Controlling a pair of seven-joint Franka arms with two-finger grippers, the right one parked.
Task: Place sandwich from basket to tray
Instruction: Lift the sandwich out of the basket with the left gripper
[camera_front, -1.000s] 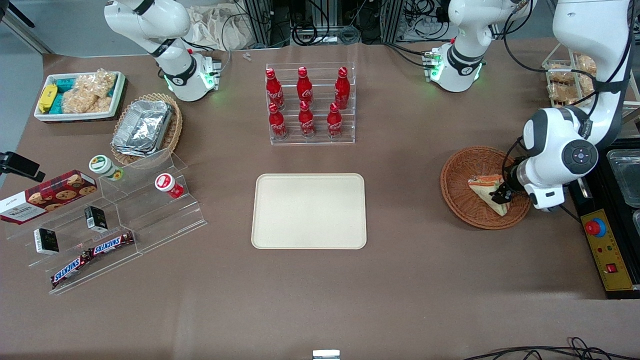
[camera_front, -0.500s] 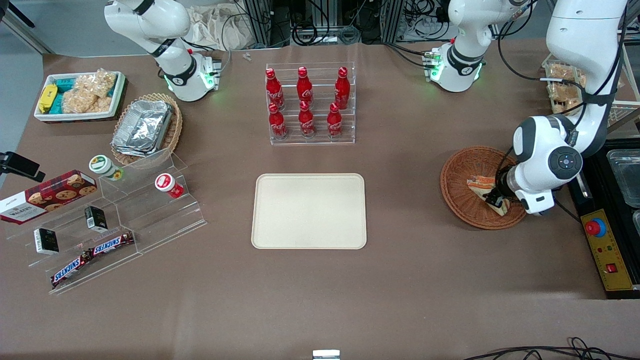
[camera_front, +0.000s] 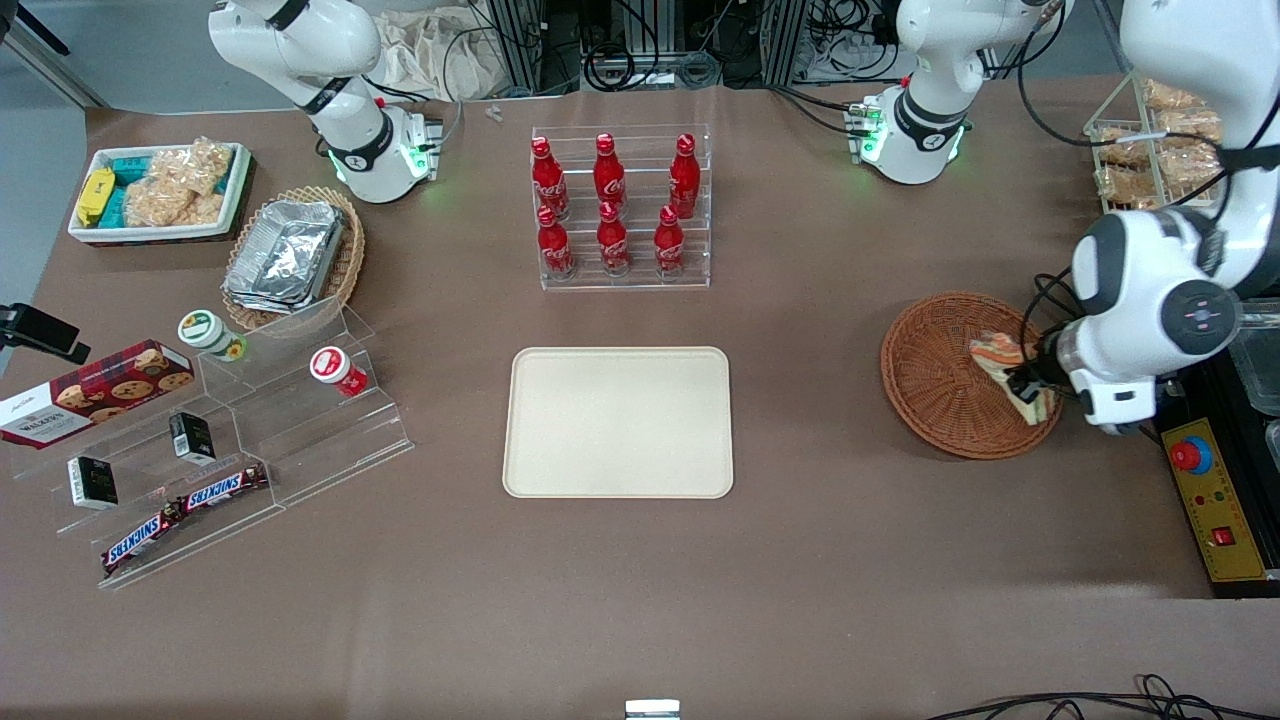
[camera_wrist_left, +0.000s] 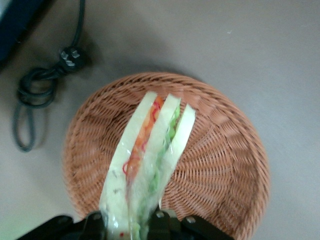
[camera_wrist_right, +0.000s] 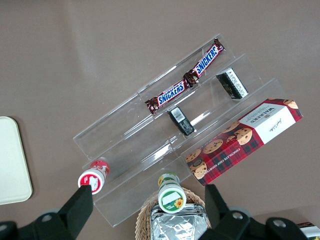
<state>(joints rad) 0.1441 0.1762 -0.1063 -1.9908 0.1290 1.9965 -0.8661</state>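
The sandwich (camera_front: 1008, 366) is a wrapped wedge of pale bread with orange and green filling. My left gripper (camera_front: 1030, 386) is shut on its wide end and holds it lifted above the round reddish-brown wicker basket (camera_front: 935, 385), over the basket's inside, toward the working arm's end. In the left wrist view the sandwich (camera_wrist_left: 150, 160) stands edge-on between the black fingers (camera_wrist_left: 95, 222), with the basket (camera_wrist_left: 220, 170) beneath it. The cream tray (camera_front: 618, 422) lies flat and bare at the middle of the table.
A clear rack of red cola bottles (camera_front: 612, 205) stands farther from the camera than the tray. A black control box with a red button (camera_front: 1190, 455) sits beside the basket. A black cable (camera_wrist_left: 37, 90) lies on the table by the basket. Acrylic snack shelves (camera_front: 200, 440) stand toward the parked arm's end.
My gripper has lifted the sandwich off the basket floor and shifted it toward the working arm's end of the basket; the sandwich now hangs tilted in the fingers.
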